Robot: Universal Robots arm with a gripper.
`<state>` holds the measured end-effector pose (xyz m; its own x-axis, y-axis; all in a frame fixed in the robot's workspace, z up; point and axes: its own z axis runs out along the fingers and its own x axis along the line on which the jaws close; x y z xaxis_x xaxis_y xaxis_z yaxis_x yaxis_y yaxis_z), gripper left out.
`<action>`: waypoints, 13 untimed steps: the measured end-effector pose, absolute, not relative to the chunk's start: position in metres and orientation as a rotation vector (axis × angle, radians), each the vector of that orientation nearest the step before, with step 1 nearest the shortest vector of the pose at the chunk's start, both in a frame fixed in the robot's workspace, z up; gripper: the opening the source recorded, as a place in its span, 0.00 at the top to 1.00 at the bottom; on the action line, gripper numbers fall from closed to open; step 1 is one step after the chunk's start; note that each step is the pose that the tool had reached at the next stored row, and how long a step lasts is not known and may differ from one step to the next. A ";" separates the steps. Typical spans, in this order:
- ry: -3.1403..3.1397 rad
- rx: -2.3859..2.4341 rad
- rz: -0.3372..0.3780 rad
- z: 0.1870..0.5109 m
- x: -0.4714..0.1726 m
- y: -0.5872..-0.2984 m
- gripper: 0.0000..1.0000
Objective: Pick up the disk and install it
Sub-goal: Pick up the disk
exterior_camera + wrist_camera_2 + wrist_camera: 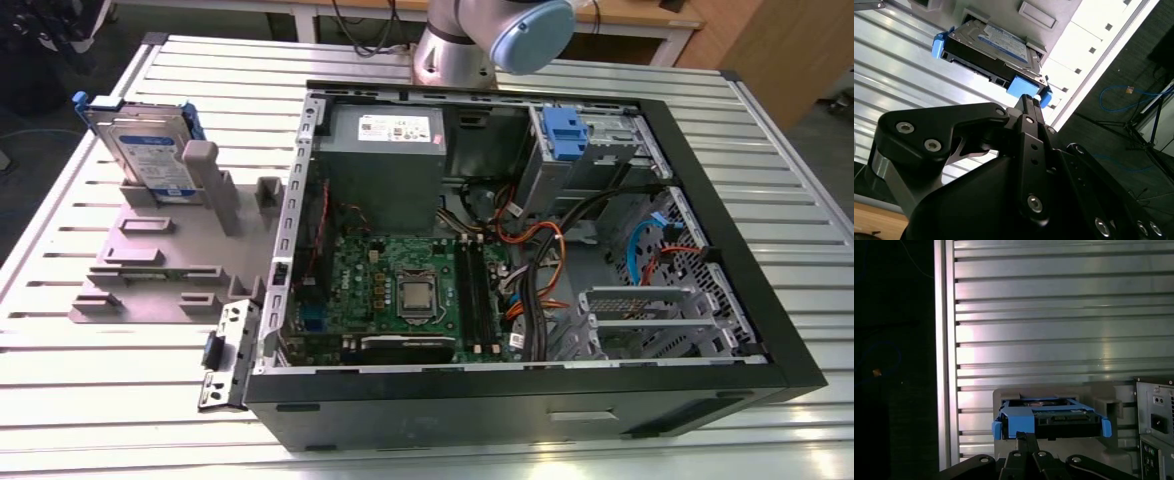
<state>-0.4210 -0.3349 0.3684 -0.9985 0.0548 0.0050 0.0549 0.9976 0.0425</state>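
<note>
Ribbed metal table (107, 400) in the exterior view, disk (140, 150) upright in grey holder (147, 270), open computer case (534, 400) just beside the holder, in the second wrist view gripper (1028, 100) jaws pressed together, empty, close to the holder's disk (999, 42), in the first wrist view gripper (1026, 436) tips near the disk (1054, 415) in the holder.

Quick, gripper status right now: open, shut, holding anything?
Gripper: shut, holding nothing.
The disk stands in the grey holder, not gripped.
</note>
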 end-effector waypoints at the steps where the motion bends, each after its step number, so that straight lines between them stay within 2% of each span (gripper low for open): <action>1: -3.136 -0.086 -0.067 0.368 -0.421 -0.335 0.89; 13: -3.136 -0.082 -0.067 0.368 -0.421 -0.335 0.89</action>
